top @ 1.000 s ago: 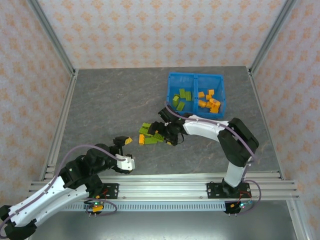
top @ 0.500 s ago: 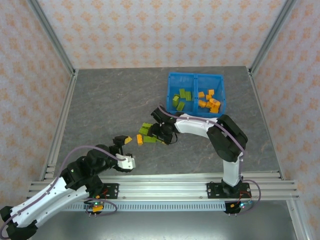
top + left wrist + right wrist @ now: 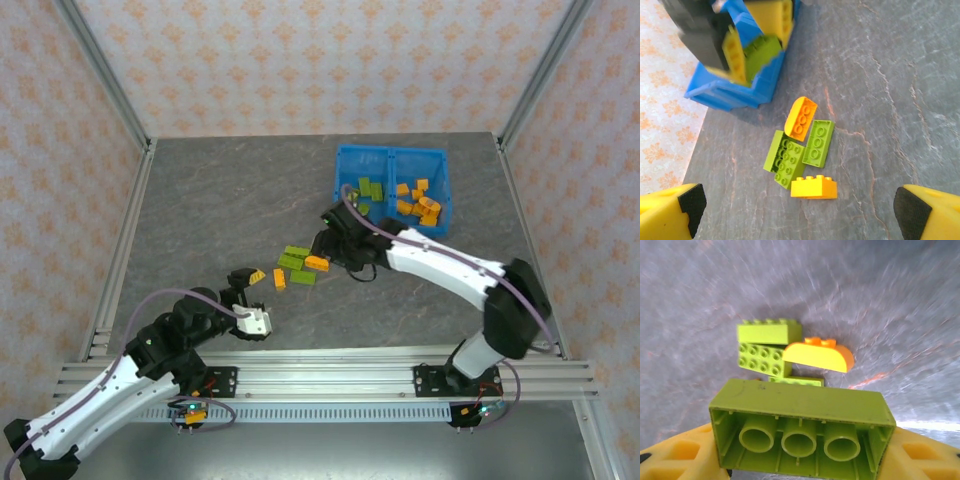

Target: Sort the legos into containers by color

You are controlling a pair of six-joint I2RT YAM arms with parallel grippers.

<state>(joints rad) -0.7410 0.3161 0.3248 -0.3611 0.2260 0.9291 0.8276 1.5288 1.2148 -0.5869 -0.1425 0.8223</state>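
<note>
Right end effector (image 3: 800, 460) clamps a green lego (image 3: 800, 410), its hollow underside clear from the wrist camera.

Peach patterned walls (image 3: 300, 60) and aluminium posts (image 3: 106, 70) enclose a grey veined tabletop (image 3: 220, 210).

The desk (image 3: 220, 220) looks like matt grey stone, veined and faintly rough. The legos (image 3: 818, 143) are smooth, slightly glossy plastic, as is the blue bin (image 3: 390, 152); the frame rails (image 3: 330, 365) are brushed metal.
</note>
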